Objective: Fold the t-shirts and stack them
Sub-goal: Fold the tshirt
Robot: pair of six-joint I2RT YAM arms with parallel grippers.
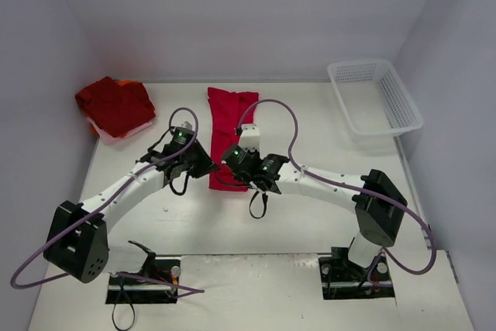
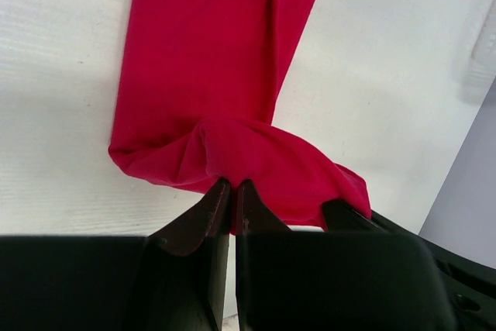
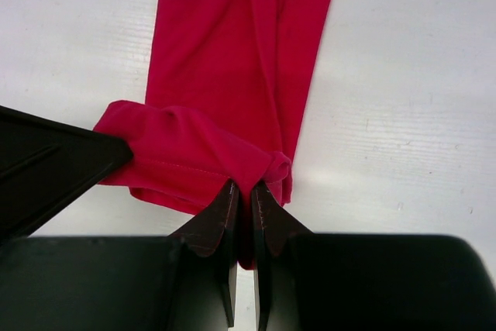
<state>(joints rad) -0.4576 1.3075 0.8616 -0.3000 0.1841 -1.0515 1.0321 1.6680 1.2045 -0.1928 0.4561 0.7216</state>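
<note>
T-shirt: a bright red t-shirt, folded into a long narrow strip, lies flat in the middle of the table.
Long axis: it runs straight away from the arms toward the far wall, so one short end faces the robot and the other points at the back.
Near end: rucked up into a soft roll and lifted a little off the table where it is held.
Left claw: the left claw is clenched on the near end, toward its left corner, with cloth pinched between the tips.
Right claw: the right claw is clenched on the same end at its right corner.
Cloth from the claws: the whole strip stretches ahead of both sets of fingertips, with none of it behind them.
Nearer arm: neither. Both meet at the one end, just beside each other across the width of the strip.
Step in hand: by my reckoning, carrying the near end over toward the far end to halve the strip.
What it turns on: moving along that long axis with both corners level, or the fold will likely land skewed.
Red pile: a darker red pile sits at the far left, well apart from the strip.
Basket: a white basket stands at the far right, well apart too.
</note>
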